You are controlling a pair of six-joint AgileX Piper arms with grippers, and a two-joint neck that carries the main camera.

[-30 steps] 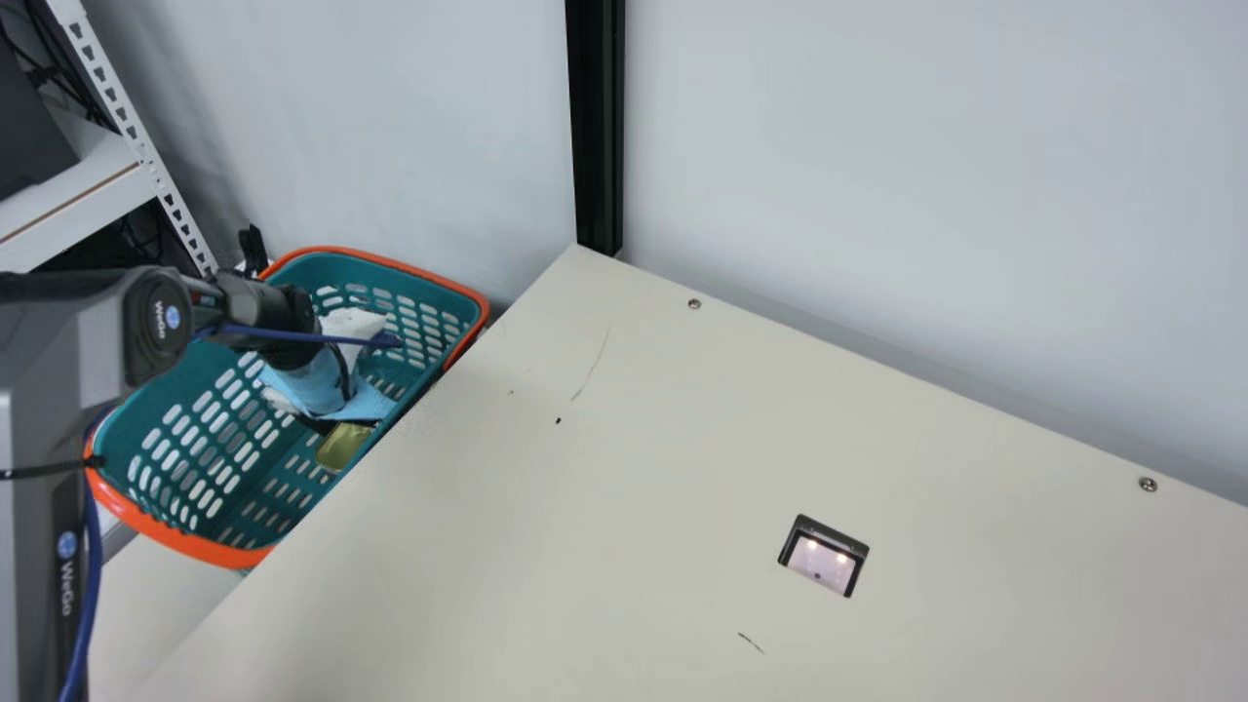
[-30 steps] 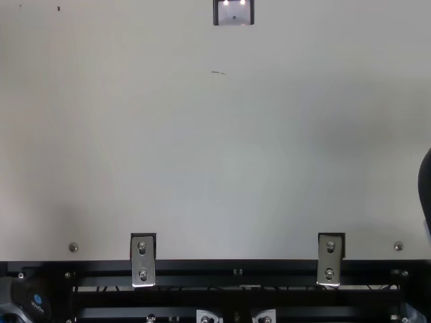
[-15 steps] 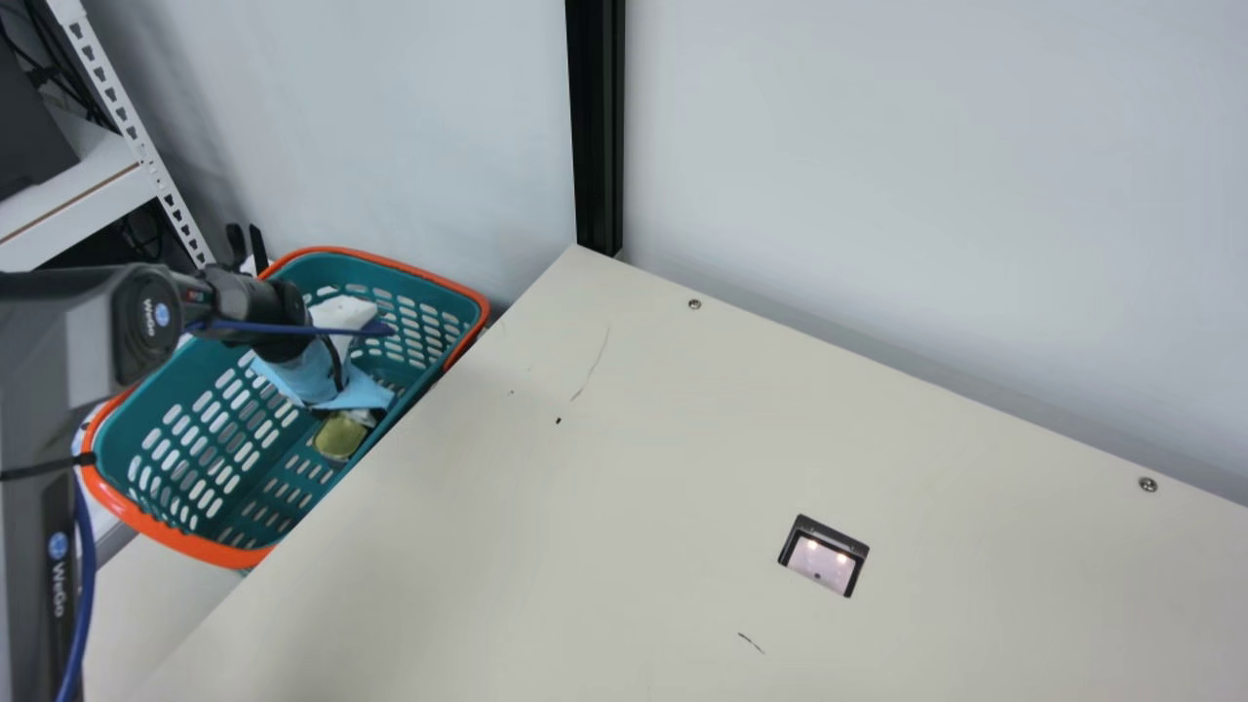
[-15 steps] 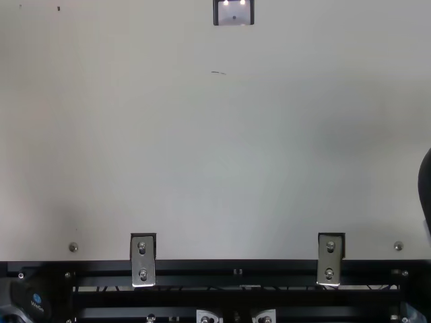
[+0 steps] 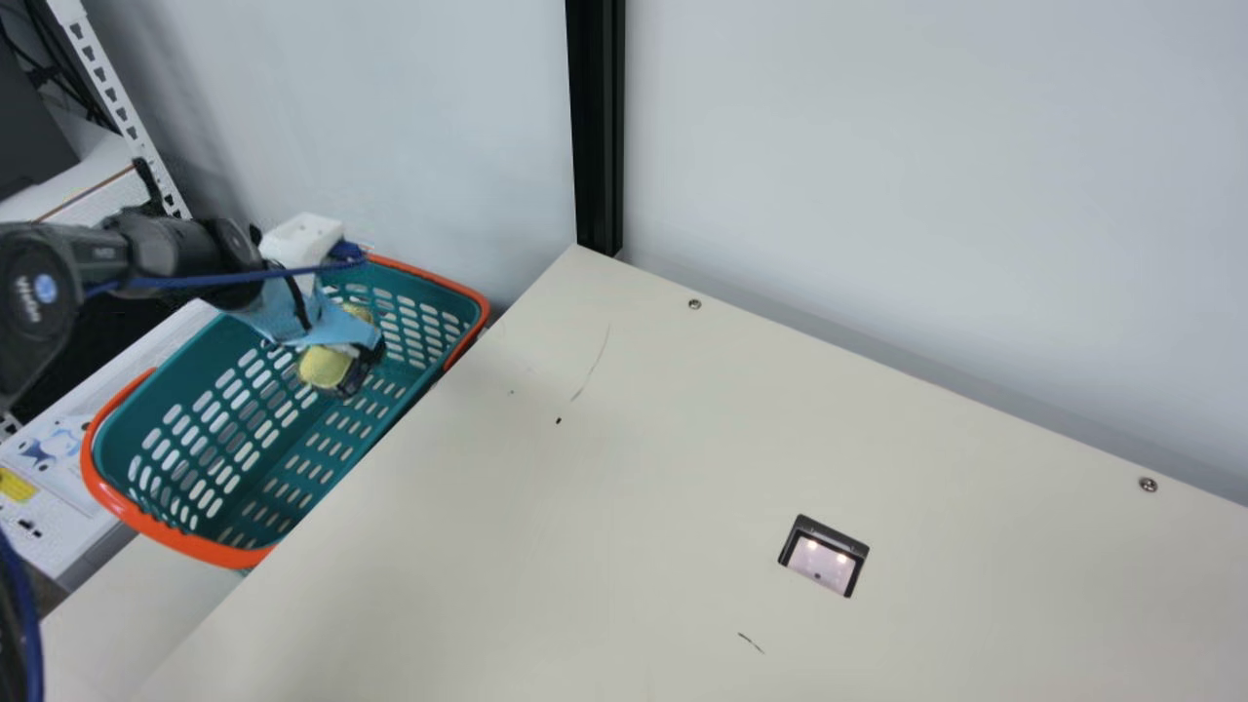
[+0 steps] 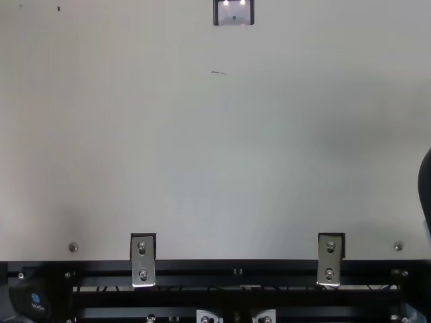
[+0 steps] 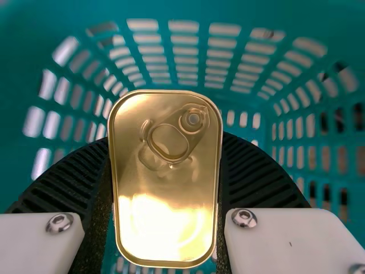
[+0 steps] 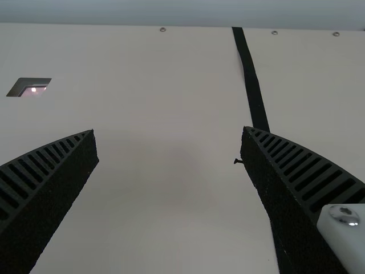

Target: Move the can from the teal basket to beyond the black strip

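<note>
In the main view my left gripper (image 5: 339, 372), its body wrapped in light blue, is inside the outline of the teal basket (image 5: 234, 409) with the gold can (image 5: 324, 367). The left wrist view shows the left gripper (image 7: 166, 140) shut on the can (image 7: 171, 123), one ribbed finger along each long side, the pull-tab lid facing the camera. Perforated walls of the teal basket (image 7: 188, 11) surround it. My right gripper (image 8: 169, 135) stands open over the table, nothing between its fingers. The black strip (image 8: 252, 85) runs along the table, passing behind its right-hand finger in that view.
The cream table (image 5: 634, 439) borders the basket, with a small framed recess (image 5: 824, 555) in its top. A black post (image 5: 597, 127) rises at the table's far corner. White shelving (image 5: 93, 185) stands behind the left arm.
The left arm has drawn back toward the left and upward in the main view. Its gripper and the can have risen from low by the basket's table-side wall toward the basket's middle.
</note>
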